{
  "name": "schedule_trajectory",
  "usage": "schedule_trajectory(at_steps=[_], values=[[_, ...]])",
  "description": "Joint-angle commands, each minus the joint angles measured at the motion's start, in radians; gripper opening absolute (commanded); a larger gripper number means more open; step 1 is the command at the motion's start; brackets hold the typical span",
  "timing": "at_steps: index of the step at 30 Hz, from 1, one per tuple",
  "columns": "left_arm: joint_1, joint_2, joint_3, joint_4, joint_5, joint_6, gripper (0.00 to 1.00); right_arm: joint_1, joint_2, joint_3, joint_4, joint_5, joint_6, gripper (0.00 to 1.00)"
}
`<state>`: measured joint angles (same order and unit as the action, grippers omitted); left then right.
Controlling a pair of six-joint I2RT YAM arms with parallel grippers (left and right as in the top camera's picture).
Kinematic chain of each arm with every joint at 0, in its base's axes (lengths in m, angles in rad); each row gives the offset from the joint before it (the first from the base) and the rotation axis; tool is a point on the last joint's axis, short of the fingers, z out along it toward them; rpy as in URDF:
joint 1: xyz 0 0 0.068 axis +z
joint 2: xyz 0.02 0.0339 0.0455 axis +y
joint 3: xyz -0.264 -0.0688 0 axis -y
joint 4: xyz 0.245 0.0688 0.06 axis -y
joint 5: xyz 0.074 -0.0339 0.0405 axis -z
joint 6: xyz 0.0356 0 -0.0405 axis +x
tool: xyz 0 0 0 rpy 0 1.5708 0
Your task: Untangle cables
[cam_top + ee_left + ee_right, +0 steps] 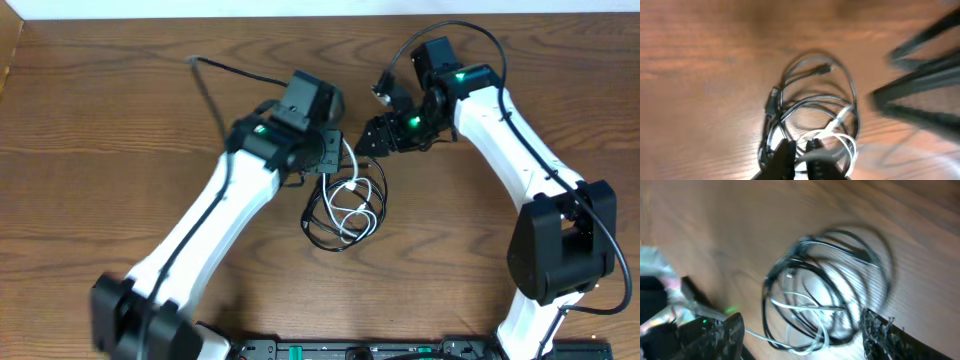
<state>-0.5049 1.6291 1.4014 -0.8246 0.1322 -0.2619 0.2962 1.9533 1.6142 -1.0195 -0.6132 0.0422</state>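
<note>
Overhead, thin black cable (312,232) and white cable (355,165) coil on wood-grain table (100,150).

Soft, even light from above falls on the brown wooden table (100,120) in the sharp overhead view, casting faint shadows. Both wrist views are motion-blurred: the thin white cord (830,133) and thin black cord (772,102) smear, and pale sheen glares on the wood.

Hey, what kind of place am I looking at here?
Probably a robotics lab or test bench. A left robot arm and a right robot arm stand at a wood-grain table, thin cables lie tangled between them, and an equipment rail runs along the near edge.
</note>
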Motion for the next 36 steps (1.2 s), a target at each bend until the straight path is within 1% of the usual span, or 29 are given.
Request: schedule_trajectory(at_steps=[1, 2, 4, 5, 6, 8, 10, 14, 17, 19, 20, 23, 27, 31, 35, 36], values=[[0.009, 0.059, 0.009, -0.009, 0.003, 0.025, 0.29, -0.047, -0.006, -0.002, -0.015, 0.082, 0.052, 0.7], [0.011, 0.068, 0.009, -0.009, 0.003, 0.025, 0.34, -0.057, -0.006, -0.002, -0.018, 0.086, 0.051, 0.71], [0.011, 0.071, 0.009, -0.008, 0.007, 0.025, 0.49, -0.082, -0.006, -0.002, -0.024, 0.087, 0.051, 0.72], [0.011, 0.066, 0.011, -0.008, 0.009, 0.025, 0.54, -0.093, -0.006, -0.002, -0.025, 0.088, 0.051, 0.73], [0.011, 0.059, 0.015, -0.009, 0.02, 0.031, 0.58, -0.104, -0.006, -0.002, -0.025, 0.088, 0.051, 0.74], [0.01, 0.037, 0.024, -0.011, 0.083, 0.095, 0.67, -0.124, -0.006, -0.002, -0.024, 0.087, 0.051, 0.75], [0.01, 0.006, 0.029, -0.016, 0.161, 0.151, 0.72, -0.143, -0.006, -0.002, -0.024, 0.088, 0.051, 0.76], [0.003, -0.044, 0.029, -0.076, 0.279, 0.218, 0.72, -0.171, -0.006, -0.002, -0.024, 0.087, 0.051, 0.77], [-0.033, -0.04, 0.02, -0.175, 0.291, 0.269, 0.72, -0.184, -0.006, -0.002, -0.024, 0.087, 0.051, 0.79], [-0.076, -0.035, -0.008, -0.207, 0.291, 0.281, 0.65, -0.186, -0.006, -0.002, -0.024, 0.088, 0.05, 0.79], [-0.095, -0.032, -0.024, -0.207, 0.291, 0.281, 0.64, -0.186, -0.006, -0.002, -0.024, 0.088, 0.05, 0.79], [-0.164, -0.027, -0.09, -0.169, 0.275, 0.28, 0.64, -0.186, -0.006, -0.002, -0.024, 0.088, 0.05, 0.8], [-0.222, -0.022, -0.175, -0.068, 0.215, 0.264, 0.64, -0.186, -0.006, -0.002, -0.025, 0.087, 0.05, 0.8], [-0.243, -0.004, -0.242, 0.026, 0.094, 0.265, 0.64, -0.185, -0.006, -0.002, -0.033, 0.087, 0.05, 0.8], [-0.245, 0.03, -0.291, 0.128, 0.064, 0.265, 0.63, -0.184, -0.006, -0.002, -0.034, 0.087, 0.05, 0.8], [-0.245, 0.039, -0.299, 0.145, 0.065, 0.266, 0.61, -0.184, -0.006, -0.002, -0.035, 0.087, 0.05, 0.8]])
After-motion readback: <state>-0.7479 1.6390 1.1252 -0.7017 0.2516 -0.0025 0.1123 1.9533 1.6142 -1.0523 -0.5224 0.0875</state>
